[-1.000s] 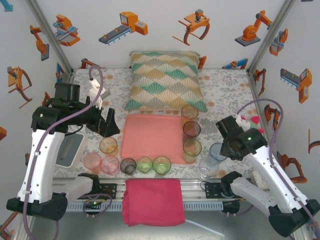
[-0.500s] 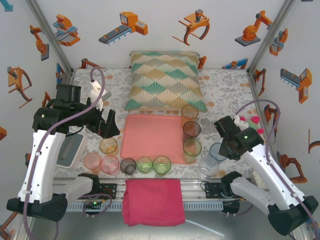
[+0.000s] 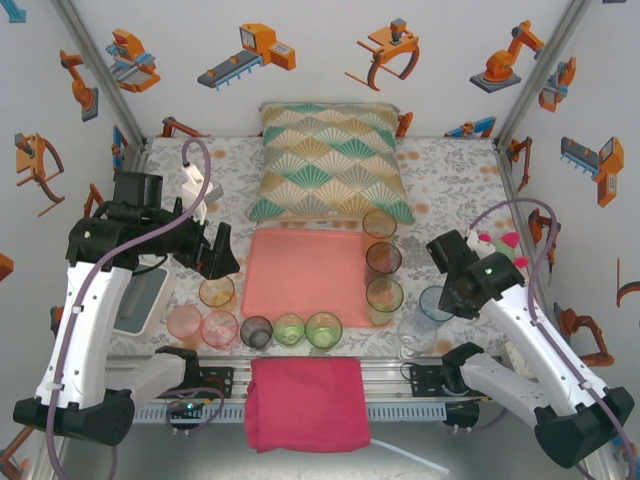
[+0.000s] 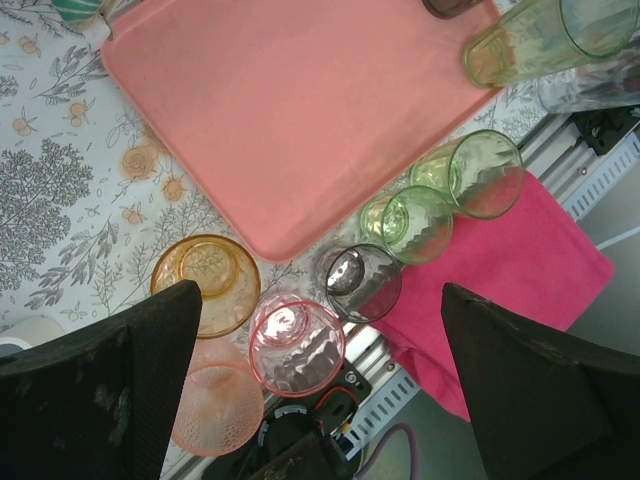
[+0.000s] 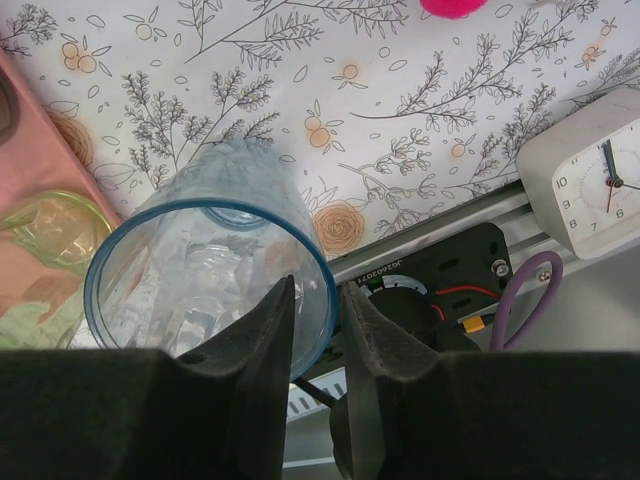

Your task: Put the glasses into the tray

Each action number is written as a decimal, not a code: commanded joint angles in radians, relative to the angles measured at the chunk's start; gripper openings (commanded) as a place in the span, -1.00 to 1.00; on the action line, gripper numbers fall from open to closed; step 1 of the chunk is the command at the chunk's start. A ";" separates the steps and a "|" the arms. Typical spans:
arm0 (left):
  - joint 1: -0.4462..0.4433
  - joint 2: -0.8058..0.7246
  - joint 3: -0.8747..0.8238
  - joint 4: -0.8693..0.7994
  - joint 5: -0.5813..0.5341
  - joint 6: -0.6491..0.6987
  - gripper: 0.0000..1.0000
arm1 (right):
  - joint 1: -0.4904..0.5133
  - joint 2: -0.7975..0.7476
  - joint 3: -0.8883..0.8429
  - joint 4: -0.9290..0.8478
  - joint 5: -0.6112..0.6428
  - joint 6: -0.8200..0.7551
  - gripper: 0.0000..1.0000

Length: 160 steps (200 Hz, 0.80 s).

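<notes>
Blue glass [image 5: 200, 270] upright, mouth up, long axis vertical; right gripper [image 5: 316, 300] astride its rim, grip unclear; left gripper [image 4: 320, 300] released

A white clock [image 5: 590, 185] at the near right edge of the table carries the only print that can be read. Black numerals run down the left side of its face, and 10, 9, 8 and 7 are plain. A black block [image 5: 430, 275] on the near rail, just right of the blue glass [image 5: 200, 190], bears a short line of white print, too small to read.
</notes>
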 commanded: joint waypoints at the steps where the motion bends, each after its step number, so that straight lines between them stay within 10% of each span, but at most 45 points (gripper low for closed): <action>1: -0.008 -0.016 -0.006 0.010 0.015 0.024 0.94 | -0.008 0.000 -0.010 -0.002 0.015 0.018 -0.50; 160: -0.008 -0.017 -0.009 0.020 0.021 0.020 0.94 | -0.014 -0.012 -0.007 -0.018 0.053 0.042 -0.81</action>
